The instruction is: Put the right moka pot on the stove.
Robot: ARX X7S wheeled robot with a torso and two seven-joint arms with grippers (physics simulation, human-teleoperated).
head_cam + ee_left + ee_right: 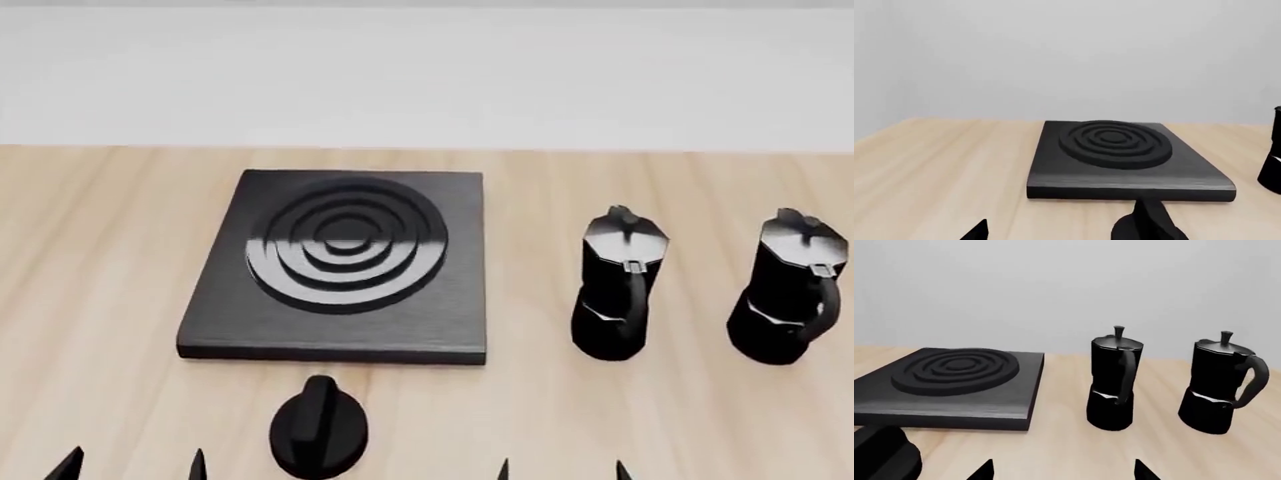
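Nearest, both grippers show only fingertips: left gripper (131,464) & right gripper (562,468), each spread apart, holding nothing. Knob (319,426) sits just in front of the stove (227,315). Stove: flat black slab w/ raised rings. Right of stove, well apart: other moka pot (621,285), then right moka pot (793,288), upright on table (94,250), glossy black, faceted, knobbed lid, curved handle.

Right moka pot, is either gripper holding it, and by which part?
Nothing is held. The right moka pot stands free on the table, and both grippers' fingers are short of it, empty and open.
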